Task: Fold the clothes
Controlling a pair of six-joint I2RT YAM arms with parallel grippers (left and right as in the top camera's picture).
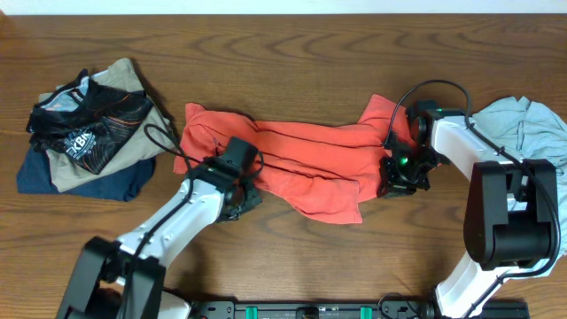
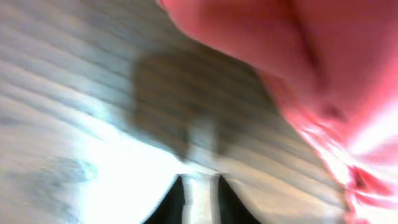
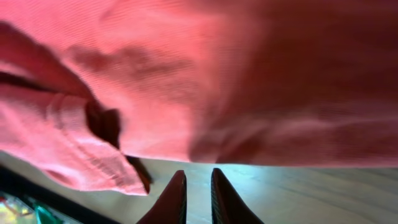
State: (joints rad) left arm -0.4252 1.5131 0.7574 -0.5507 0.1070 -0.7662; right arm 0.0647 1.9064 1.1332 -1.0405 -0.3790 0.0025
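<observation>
Table (image 1: pixel 292 53): bears three lots of clothing in a row from left to right.
T-shirt (image 1: pixel 301 155): in the middle, stretched out left to right.
Pile of garments (image 1: pixel 89 128): at the left end, near the T-shirt but apart from it.
Crumpled shirt (image 1: pixel 523 124): at the right edge, with the right arm between it and the T-shirt.
Left gripper (image 1: pixel 241 197): at the T-shirt's near left edge.
Right gripper (image 1: pixel 403 177): at the T-shirt's right end, on the near side.

One coral T-shirt (image 1: pixel 301 152), one grey-blue shirt (image 1: pixel 532 128), one dark pile (image 1: pixel 89 133), two arms (image 1: pixel 177 217) (image 1: pixel 461 142).
</observation>
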